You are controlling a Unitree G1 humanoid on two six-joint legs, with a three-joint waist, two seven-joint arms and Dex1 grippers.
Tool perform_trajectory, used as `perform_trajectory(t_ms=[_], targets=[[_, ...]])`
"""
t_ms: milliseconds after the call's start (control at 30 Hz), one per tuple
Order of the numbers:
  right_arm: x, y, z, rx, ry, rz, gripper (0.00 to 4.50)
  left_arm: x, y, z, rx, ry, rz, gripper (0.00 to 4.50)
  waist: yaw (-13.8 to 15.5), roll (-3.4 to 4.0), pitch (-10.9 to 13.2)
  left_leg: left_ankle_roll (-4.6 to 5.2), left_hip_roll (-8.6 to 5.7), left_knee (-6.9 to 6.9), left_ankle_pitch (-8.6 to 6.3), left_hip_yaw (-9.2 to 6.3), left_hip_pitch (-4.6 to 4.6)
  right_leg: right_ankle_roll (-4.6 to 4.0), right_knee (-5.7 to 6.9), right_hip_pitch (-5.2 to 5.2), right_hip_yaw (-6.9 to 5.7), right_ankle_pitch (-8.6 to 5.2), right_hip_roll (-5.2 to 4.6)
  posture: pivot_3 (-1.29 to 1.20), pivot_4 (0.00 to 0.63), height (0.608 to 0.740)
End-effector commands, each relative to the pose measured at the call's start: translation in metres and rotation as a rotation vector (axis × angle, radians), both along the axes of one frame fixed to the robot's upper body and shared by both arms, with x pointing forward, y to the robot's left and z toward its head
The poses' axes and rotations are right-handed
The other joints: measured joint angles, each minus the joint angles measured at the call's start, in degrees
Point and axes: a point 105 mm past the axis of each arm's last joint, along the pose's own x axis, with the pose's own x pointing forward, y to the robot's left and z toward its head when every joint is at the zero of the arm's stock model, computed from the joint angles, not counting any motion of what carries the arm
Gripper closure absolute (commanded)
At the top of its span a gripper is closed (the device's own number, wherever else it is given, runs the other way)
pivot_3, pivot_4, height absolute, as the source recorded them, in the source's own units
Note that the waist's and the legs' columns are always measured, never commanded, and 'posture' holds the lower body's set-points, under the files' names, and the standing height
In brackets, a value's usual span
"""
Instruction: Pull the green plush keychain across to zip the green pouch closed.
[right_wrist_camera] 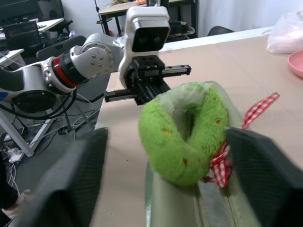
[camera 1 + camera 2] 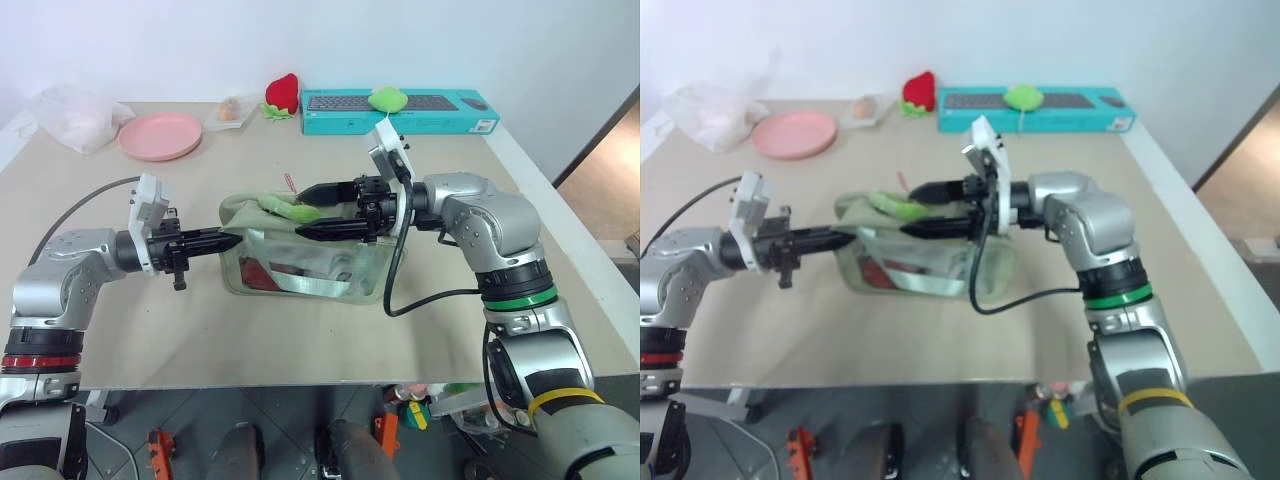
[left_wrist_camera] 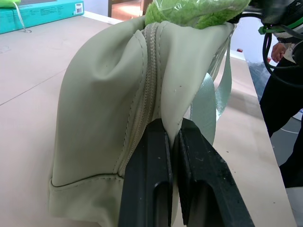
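Left gripper (image 3: 173, 142) is clamped tight on the end of the green pouch (image 2: 300, 262), mid-table. Right gripper (image 2: 318, 209) sits with fingers apart, bracketing the green plush keychain (image 1: 184, 133) on the pouch's top, not yet pinching it.

Counter (image 2: 300, 330) carrying one green pouch (image 2: 250, 265), with one green plush keychain (image 2: 285, 208) lying on its top. Two pincers showing: left pincer (image 2: 228, 240), right pincer (image 2: 312, 210). One pink plate (image 2: 160, 135) sitting at far side. One whitish plastic bag (image 2: 75, 115) lying beside plate. One red strawberry plush (image 2: 283, 94) standing at back. One teal keyboard box (image 2: 400, 112) lying at back, with one round green plush (image 2: 387, 98) resting on it. One small clear packet (image 2: 230, 110) lying between plate and strawberry.
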Motion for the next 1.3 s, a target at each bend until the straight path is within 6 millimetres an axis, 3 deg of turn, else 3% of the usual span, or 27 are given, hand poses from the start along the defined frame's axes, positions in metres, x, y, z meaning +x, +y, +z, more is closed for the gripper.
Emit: perform_trajectory(t_ms=[33,233,267,400,533,733,1000,1133,1200,1267,1300], targets=[[-0.004,0.003,0.015,0.022,-0.049,0.037,2.24,-0.004,-0.006,0.002,0.002,-0.015,-0.026,4.5,0.0,0.0,0.0,0.0,0.0,0.0,0.0,0.01,0.0,0.0,0.0,0.0,0.0,0.0,-0.01,0.0,0.15,0.74],[-0.005,0.003,0.013,0.022,-0.041,0.048,4.32,-0.005,-0.006,0.001,-0.003,-0.014,-0.022,4.5,0.0,0.0,0.0,0.0,0.0,0.0,0.0,0.01,0.0,0.0,0.0,0.0,0.01,0.0,-0.04,0.0,0.15,0.74],[-0.005,0.002,0.013,0.021,-0.04,0.048,4.48,-0.005,-0.006,0.001,-0.003,-0.014,-0.021,4.5,0.0,0.0,0.0,0.0,-0.01,0.0,0.0,0.01,0.0,0.0,0.0,0.0,0.01,0.0,-0.06,0.0,0.15,0.74],[-0.004,-0.003,0.014,0.021,-0.041,0.041,4.48,-0.005,-0.006,0.001,-0.006,-0.016,-0.018,4.5,0.0,0.0,0.0,0.0,-0.01,0.01,0.0,0.01,0.0,0.0,0.0,0.01,0.0,0.0,-0.1,0.0,0.15,0.74],[-0.001,-0.021,0.018,0.013,-0.063,-0.012,4.48,-0.006,-0.008,0.001,-0.008,-0.014,-0.021,4.5,0.06,0.0,0.0,0.0,-0.04,0.01,0.0,0.01,0.0,0.01,0.0,0.01,-0.01,0.0,-0.1,0.0,0.15,0.74],[0.023,-0.092,0.038,-0.021,-0.139,-0.32,4.48,-0.005,-0.007,-0.001,-0.009,-0.01,-0.024,4.5,0.22,0.0,0.0,0.04,-0.26,0.0,0.01,-0.01,-0.03,0.12,0.0,0.02,-0.04,-0.06,-0.35,0.0,0.15,0.74],[0.021,-0.197,0.049,-0.284,-0.282,-0.663,4.48,-0.006,-0.006,-0.002,-0.004,-0.003,-0.022,4.5,0.04,0.02,0.01,0.32,-0.51,-0.05,-0.15,0.04,-0.03,0.29,-0.05,0.01,0.1,-0.18,-0.58,0.0,0.15,0.74],[0.028,-0.218,0.018,-0.449,-0.259,-0.747,4.48,-0.007,-0.002,-0.001,-0.006,-0.004,-0.007,4.5,-0.27,0.02,0.01,0.32,-0.54,-0.03,-0.15,0.03,0.02,0.29,-0.05,0.02,0.15,-0.18,-0.55,0.0,0.15,0.74],[0.026,-0.219,-0.014,-0.556,-0.216,-0.736,4.48,-0.009,0.005,0.001,-0.011,-0.001,0.013,4.5,-0.29,0.02,0.01,0.32,-0.52,-0.05,-0.15,0.04,0.08,0.29,-0.04,0.01,0.26,-0.16,-0.52,0.0,0.15,0.74],[0.026,-0.197,-0.063,-0.571,-0.125,-0.686,4.48,-0.009,0.015,0.01,-0.072,0.028,0.07,4.5,-0.37,-0.01,-0.01,0.32,-0.46,-0.08,-0.15,0.03,0.09,0.29,-0.04,0.02,0.25,-0.16,-0.5,0.0,0.15,0.74],[0.025,-0.189,-0.074,-0.561,-0.103,-0.669,4.48,-0.009,0.017,0.013,-0.091,0.04,0.086,4.5,-0.51,-0.03,-0.02,0.32,-0.39,-0.06,-0.16,0.04,0.1,0.29,-0.04,0.02,0.27,-0.17,-0.44,0.0,0.15,0.74]])
